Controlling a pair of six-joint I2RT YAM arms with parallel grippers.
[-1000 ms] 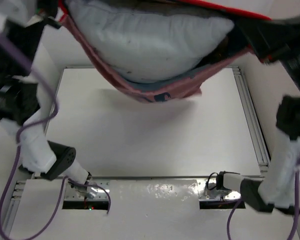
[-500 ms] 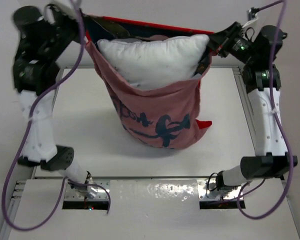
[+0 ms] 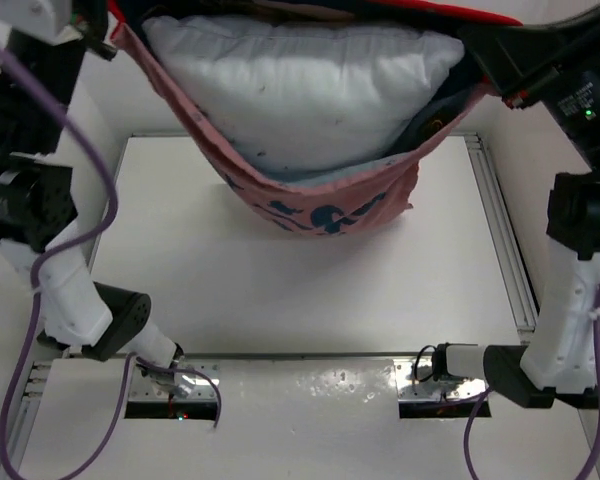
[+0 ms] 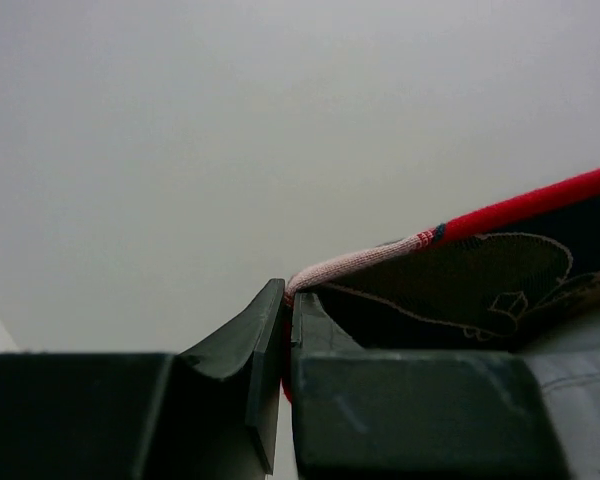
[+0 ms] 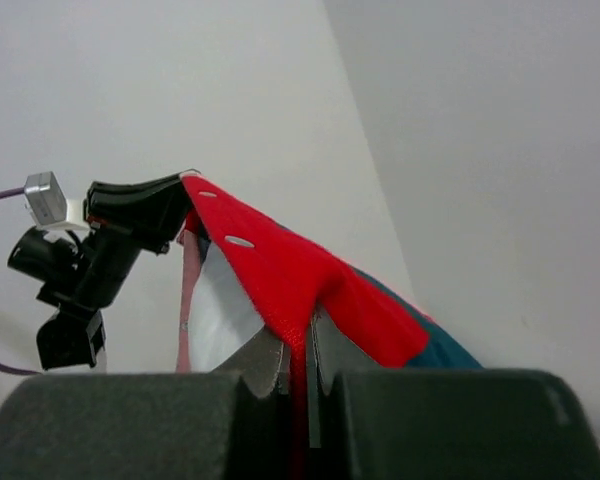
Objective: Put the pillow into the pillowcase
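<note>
Both arms have gone up higher, so the pillowcase [image 3: 325, 200] now hangs like a bag above the table [image 3: 310, 300]. The pillow [image 3: 300, 85] sits inside it. The left gripper [image 4: 288, 297] pinches one top corner tight. The right gripper [image 5: 306, 336] pinches the other corner tight. Both arms reach high, wide apart.

No legible text (pillowcase [image 3: 372, 204] marks unreadable)

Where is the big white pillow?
The pillow sits inside the pillowcase, hanging above the table at the top middle of the overhead view.
</note>
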